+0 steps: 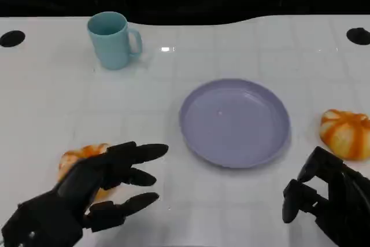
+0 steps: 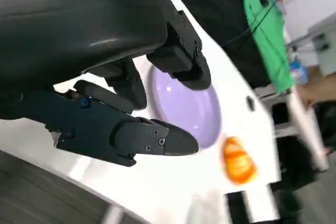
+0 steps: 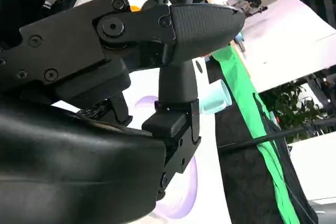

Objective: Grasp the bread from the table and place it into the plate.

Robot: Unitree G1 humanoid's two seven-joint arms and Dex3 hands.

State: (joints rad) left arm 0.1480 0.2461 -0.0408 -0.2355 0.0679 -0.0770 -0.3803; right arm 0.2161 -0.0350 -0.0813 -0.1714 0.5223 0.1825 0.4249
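Two orange-and-white bread rolls lie on the white table. One bread roll point(image 1: 346, 133) sits right of the lilac plate point(image 1: 235, 121), which holds nothing. The other roll point(image 1: 80, 157) lies at the near left, partly hidden under my left hand point(image 1: 95, 192). That hand hovers over it with fingers spread and holds nothing. My right hand point(image 1: 330, 202) sits at the near right, just in front of the right roll, fingers loosely bent and holding nothing. In the left wrist view, beyond the left hand point(image 2: 121, 77), I see the plate point(image 2: 189, 106) and the far roll point(image 2: 239, 160).
A light blue mug point(image 1: 114, 40) stands at the back left, and shows past my right hand point(image 3: 131, 103) in the right wrist view as the mug point(image 3: 216, 97). Two dark holes point(image 1: 11, 38) mark the table's back corners. A green cloth point(image 2: 268, 19) hangs beyond the table.
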